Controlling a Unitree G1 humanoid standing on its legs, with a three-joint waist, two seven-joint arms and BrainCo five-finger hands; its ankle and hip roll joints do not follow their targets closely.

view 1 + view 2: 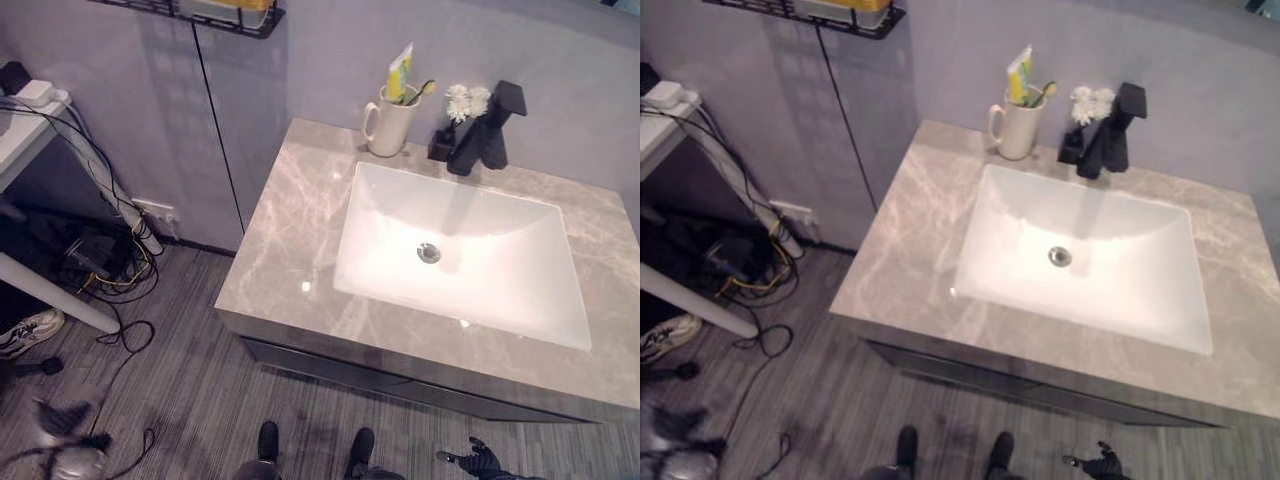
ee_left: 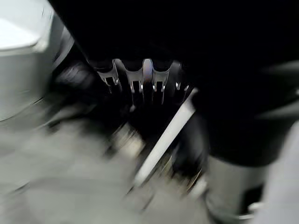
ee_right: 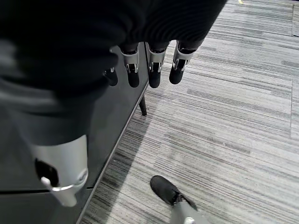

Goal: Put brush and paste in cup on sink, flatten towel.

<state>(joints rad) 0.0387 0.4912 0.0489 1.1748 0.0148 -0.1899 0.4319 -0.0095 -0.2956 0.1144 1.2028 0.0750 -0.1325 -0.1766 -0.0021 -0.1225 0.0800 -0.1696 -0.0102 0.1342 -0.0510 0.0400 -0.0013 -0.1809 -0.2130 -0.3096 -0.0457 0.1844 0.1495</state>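
Cup (image 1: 389,127), cream w/ handle, upright on marble counter (image 1: 285,240) at back-left corner of basin, just beside faucet. Inside cup: toothpaste tube (image 1: 400,74), yellow-green, standing tall; toothbrush (image 1: 421,92), head up, leaning toward faucet. Both stand in cup, tops above rim.

White rectangular sink basin (image 1: 460,250), drain (image 1: 429,253) near centre. Black faucet (image 1: 487,130) at back edge of basin, spout over bowl. Small white flowers (image 1: 466,99) in dark holder, touching faucet's left side, between cup and faucet.

Right hand (image 3: 152,65): hangs low, beside dark cabinet front, above grey striped floor (image 3: 224,130); fingers straight/relaxed, pointing down, holding nothing. In eye views it shows at bottom edge, below counter front.

Left hand (image 2: 140,79): wrist view blurred; fingers (image 2: 159,86) seen in a row, nearly fully open, holding nothing.

Surroundings: wire shelf (image 1: 190,12) on wall, upper left, w/ yellow item. White table (image 1: 25,120) at far left, w/ white box on it; tangle of cables (image 1: 100,260) on floor beneath. A shoe (image 1: 28,330) at left edge by table leg.
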